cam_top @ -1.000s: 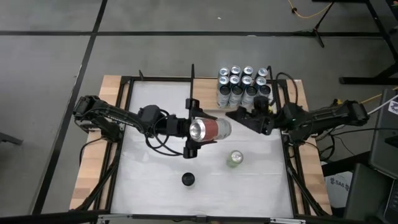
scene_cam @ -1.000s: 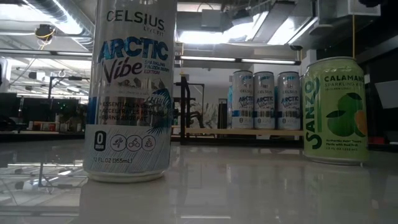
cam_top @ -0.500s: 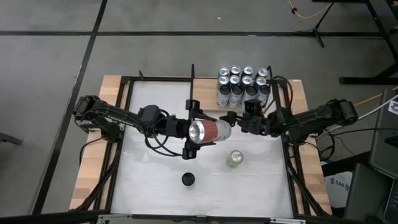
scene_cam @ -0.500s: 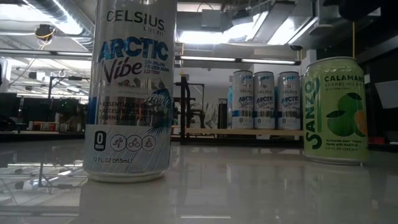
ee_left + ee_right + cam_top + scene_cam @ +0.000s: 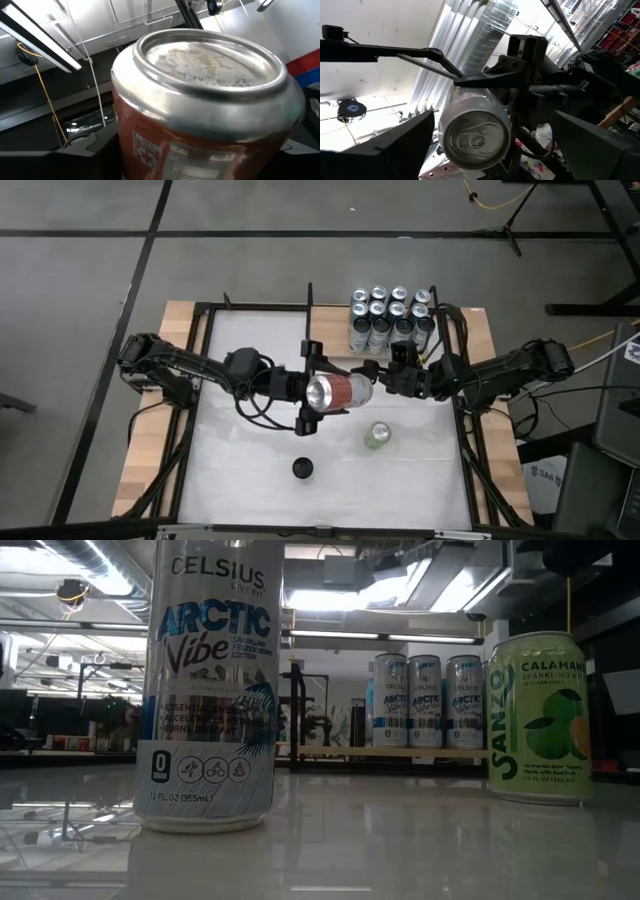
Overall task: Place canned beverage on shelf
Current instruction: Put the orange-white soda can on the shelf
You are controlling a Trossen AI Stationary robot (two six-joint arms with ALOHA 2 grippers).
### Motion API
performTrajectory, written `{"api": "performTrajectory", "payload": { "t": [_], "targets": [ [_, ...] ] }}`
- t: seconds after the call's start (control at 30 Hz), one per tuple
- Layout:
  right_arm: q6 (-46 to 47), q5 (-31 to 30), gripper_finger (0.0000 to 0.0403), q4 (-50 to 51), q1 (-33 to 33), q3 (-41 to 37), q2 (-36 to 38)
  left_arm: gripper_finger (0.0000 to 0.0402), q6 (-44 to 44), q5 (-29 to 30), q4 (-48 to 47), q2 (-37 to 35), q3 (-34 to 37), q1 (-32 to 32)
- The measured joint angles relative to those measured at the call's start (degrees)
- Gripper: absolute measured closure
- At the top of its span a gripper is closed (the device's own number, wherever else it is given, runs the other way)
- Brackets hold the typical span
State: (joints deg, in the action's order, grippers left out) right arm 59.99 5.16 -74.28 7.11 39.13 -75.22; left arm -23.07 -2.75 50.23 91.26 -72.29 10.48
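Red can [image 5: 340,390]: your left gripper [image 5: 318,391] held it sideways above the tabletop [image 5: 250,470]; right gripper [image 5: 372,377], fingers spread, sat at its top end.

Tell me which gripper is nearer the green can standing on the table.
Right. The right gripper hangs open just behind the green can, at the red can; the left gripper, holding that red can, sits farther off to the side.

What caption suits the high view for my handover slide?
Left claw holds a red can sideways above the table; open right claw faces its end, beside the shelf.
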Motion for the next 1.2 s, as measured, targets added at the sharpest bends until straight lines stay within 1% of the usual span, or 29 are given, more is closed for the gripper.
{"api": "performTrajectory", "payload": {
  "t": [0.4,0.57,0.8,0.93,1.2],
  "targets": [
    [-0.2,0.9,0.0015,0.3,0.0,0.0,0.0,0.0124,0.5,-4.5,-1.9,0.0,0.0,-2.8],
    [-0.2,0.9,0.0015,0.5,0.0,0.0,0.0,0.0124,0.9,-5.9,-0.6,0.8,0.0,-4.2],
    [-0.4,0.6,0.0015,1.0,0.0,0.0,0.0,0.0124,3.1,-6.0,-0.1,3.9,0.0,-6.2],
    [-0.5,0.6,0.0015,1.0,0.0,0.0,0.0,0.0124,3.2,-6.3,0.1,4.0,0.0,-7.1],
    [-0.5,-0.4,0.0015,3.5,0.0,0.0,0.0,0.0124,3.6,-6.3,-2.2,4.0,0.0,-8.3]
  ]
}}
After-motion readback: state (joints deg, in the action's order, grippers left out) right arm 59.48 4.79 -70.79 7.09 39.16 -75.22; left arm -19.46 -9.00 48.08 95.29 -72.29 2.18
